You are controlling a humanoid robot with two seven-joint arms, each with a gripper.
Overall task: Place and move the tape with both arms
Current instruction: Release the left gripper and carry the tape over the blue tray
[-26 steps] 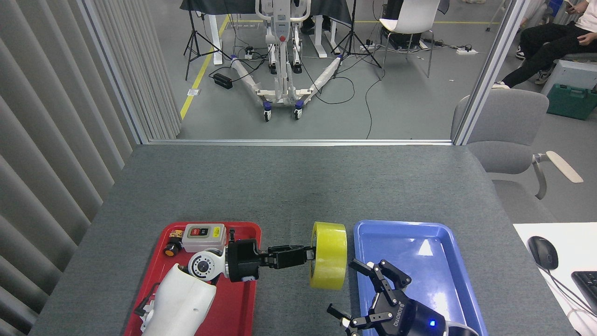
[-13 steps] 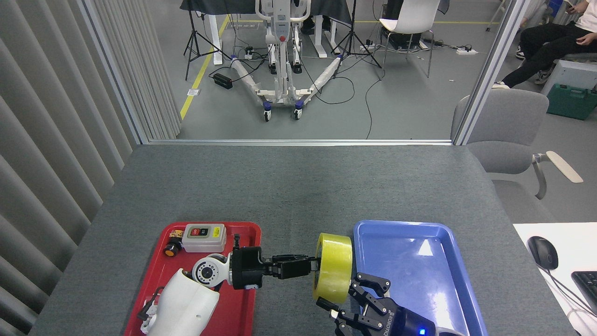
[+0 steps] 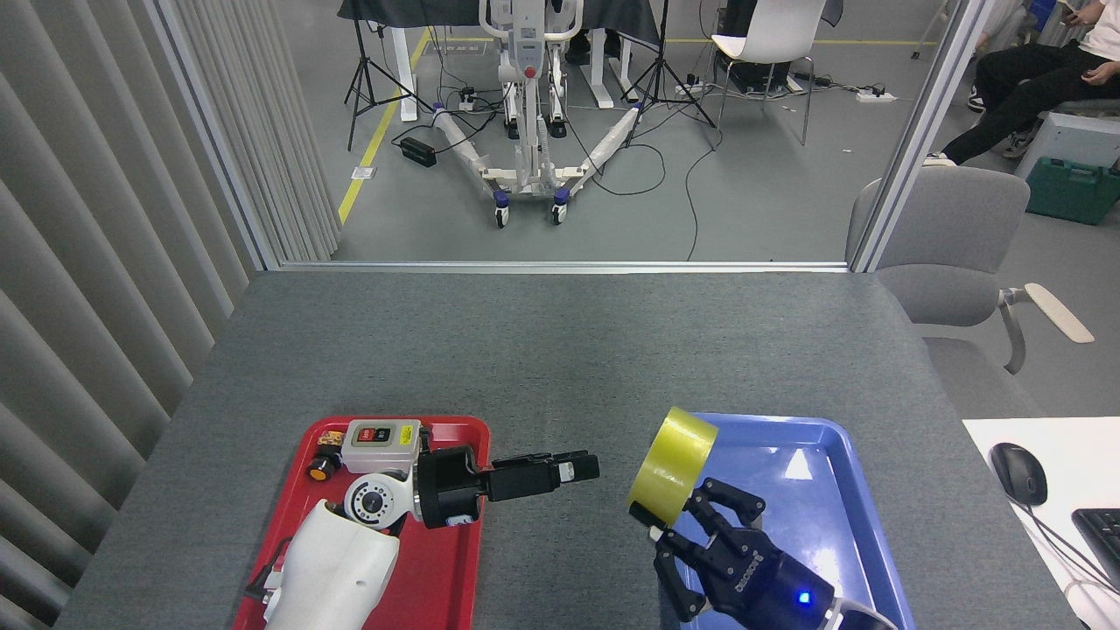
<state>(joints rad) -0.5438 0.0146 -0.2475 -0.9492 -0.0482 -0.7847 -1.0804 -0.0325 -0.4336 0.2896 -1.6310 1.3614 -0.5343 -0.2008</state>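
One roll of yellow tape (image 3: 672, 465) is in view. Two trays sit on the one grey table (image 3: 542, 350): one red tray (image 3: 455, 560) and one blue tray (image 3: 787, 437). The red tray carries one grey switch box (image 3: 381, 445) and one small dark cylinder with an orange end (image 3: 322, 465). Two robot arms show, so there are two black grippers: one left gripper (image 3: 588, 465) and one right gripper (image 3: 691, 516). Beside the table stands one grey chair (image 3: 949, 254), and farther back one white chair (image 3: 770, 35). At the right edge lie one black mouse (image 3: 1018, 472) and one keyboard (image 3: 1101, 529). One seated person (image 3: 1032, 79) shows in the top right corner, beside one green case (image 3: 1072, 188).
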